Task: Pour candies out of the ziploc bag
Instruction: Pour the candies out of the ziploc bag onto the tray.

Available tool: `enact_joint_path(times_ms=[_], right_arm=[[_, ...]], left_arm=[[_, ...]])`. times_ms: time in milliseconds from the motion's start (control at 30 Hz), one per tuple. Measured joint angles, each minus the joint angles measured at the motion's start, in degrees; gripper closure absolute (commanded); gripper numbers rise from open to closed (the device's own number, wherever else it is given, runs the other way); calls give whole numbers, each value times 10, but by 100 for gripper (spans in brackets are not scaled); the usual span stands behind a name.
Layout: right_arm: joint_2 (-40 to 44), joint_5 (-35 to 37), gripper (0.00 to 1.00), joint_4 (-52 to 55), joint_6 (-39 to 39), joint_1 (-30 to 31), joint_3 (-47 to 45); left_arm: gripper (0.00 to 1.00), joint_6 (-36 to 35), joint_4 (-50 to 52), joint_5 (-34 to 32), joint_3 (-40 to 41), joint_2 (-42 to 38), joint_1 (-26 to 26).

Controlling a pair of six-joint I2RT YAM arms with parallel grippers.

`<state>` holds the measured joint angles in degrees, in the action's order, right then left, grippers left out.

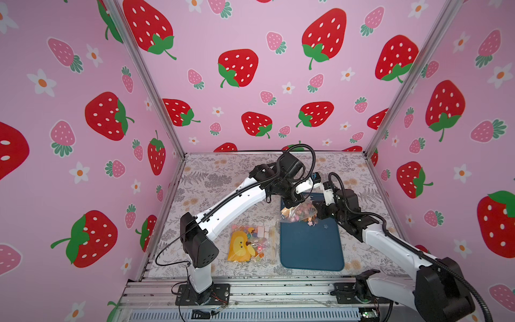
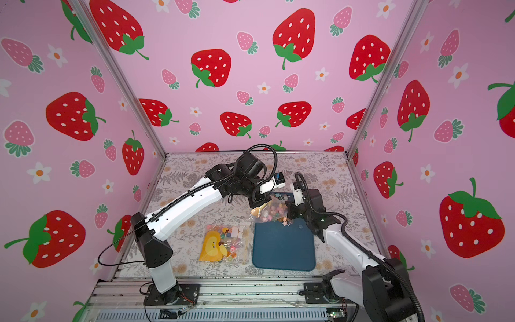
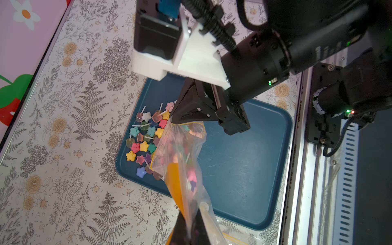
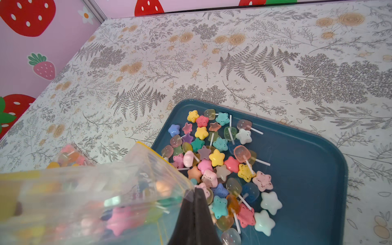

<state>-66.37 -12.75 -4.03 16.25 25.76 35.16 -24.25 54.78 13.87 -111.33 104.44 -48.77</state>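
Over the far end of the blue tray (image 4: 307, 169), the ziploc bag (image 1: 296, 213) hangs floppy, some candies (image 4: 216, 158) already piled underneath, plenty inside. Looks like the right gripper (image 4: 194, 195) pinches the yellow zip corner and the left gripper (image 3: 188, 229) is clamped on the opposite end. Thin slick film, light, sags easily, so I'd guess corners and seams are the only decent holds.

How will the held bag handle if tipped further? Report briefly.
Bag likely floppy: it sags creased between left pincer and right pincer. Probably light; thin clear film. Remaining candies may slide out suddenly, as many already lie on the tray.
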Motion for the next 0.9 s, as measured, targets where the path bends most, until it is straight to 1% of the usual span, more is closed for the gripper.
enact_joint_path(times_ms=[233, 567, 733, 900], right_arm=[[33, -7, 100, 10, 0, 0, -9], [21, -15, 100, 2, 0, 1, -24], [10, -17, 100, -13, -3, 1, -24], [-1, -24, 100, -35, -10, 2, -24]], left_arm=[[100, 0, 2, 0, -3, -12, -6], [100, 15, 3, 4, 10, -8, -7], [100, 22, 4, 17, 9, -8, -7], [100, 37, 16, 33, -13, -1, -7]])
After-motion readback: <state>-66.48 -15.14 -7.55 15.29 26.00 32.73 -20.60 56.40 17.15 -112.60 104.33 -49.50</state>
